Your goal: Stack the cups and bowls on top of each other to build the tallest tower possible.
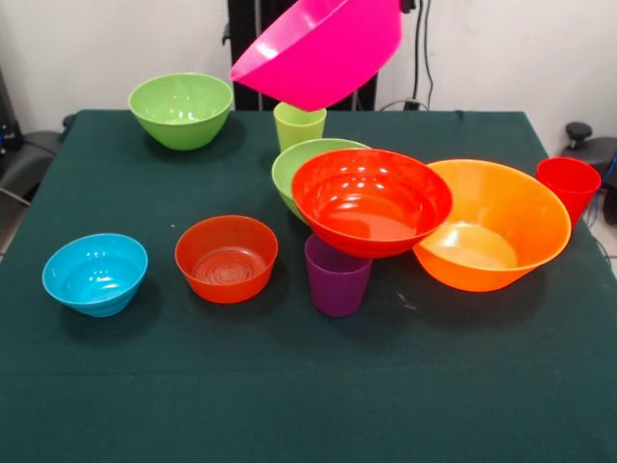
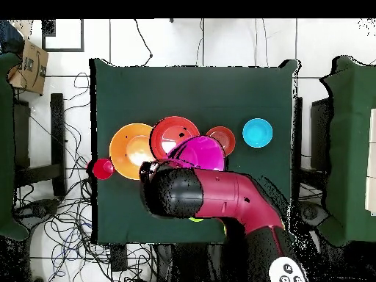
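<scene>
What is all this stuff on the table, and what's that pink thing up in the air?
pink bowl: one, large, tilted in the air above the table's middle
orange bowl: one, large, right side
red-orange bowl: one, tilted, resting on its neighbours at centre
lime green bowls: two, far left and behind the red-orange one
small orange-red bowl: one, left of centre
blue bowl: one, near left
cups: purple, lime green, red
table: one, dark green cloth
robot arm: one, red and black, over the table

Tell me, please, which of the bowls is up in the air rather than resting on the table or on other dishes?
The large pink bowl is: it hangs tilted above the middle of the table. Every other bowl sits lower down.
</scene>
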Available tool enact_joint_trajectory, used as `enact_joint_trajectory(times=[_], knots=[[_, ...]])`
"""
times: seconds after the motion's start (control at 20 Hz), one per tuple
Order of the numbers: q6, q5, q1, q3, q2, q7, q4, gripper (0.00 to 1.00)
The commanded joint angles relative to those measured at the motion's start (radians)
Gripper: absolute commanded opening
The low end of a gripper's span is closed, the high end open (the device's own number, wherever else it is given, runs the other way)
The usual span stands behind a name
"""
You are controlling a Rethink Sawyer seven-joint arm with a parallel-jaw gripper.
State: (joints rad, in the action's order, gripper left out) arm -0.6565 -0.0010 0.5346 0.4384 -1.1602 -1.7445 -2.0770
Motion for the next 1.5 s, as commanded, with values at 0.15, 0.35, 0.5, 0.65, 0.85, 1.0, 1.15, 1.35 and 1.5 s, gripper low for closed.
enact_joint_trajectory(times=[0.15,0.35,0.5,0.65,0.85,1.0,1.15,1.35,1.5], knots=[[-0.076,0.033,-0.079,-0.059,0.049,-0.209,0.004,0.0],[-0.061,0.025,-0.117,-0.078,0.087,-0.238,0.04,0.0],[-0.079,0.029,-0.135,-0.088,0.086,-0.25,0.058,0.0],[-0.087,0.037,-0.149,-0.096,0.082,-0.262,0.07,0.0],[-0.077,0.037,-0.166,-0.101,0.094,-0.281,0.085,0.0],[-0.089,0.031,-0.175,-0.102,0.102,-0.289,0.106,0.0],[-0.123,0.024,-0.176,-0.105,0.091,-0.288,0.121,0.0],[-0.187,-0.002,-0.18,-0.118,0.082,-0.287,0.163,0.0],[-0.222,-0.025,-0.191,-0.133,0.084,-0.297,0.2,0.0]])
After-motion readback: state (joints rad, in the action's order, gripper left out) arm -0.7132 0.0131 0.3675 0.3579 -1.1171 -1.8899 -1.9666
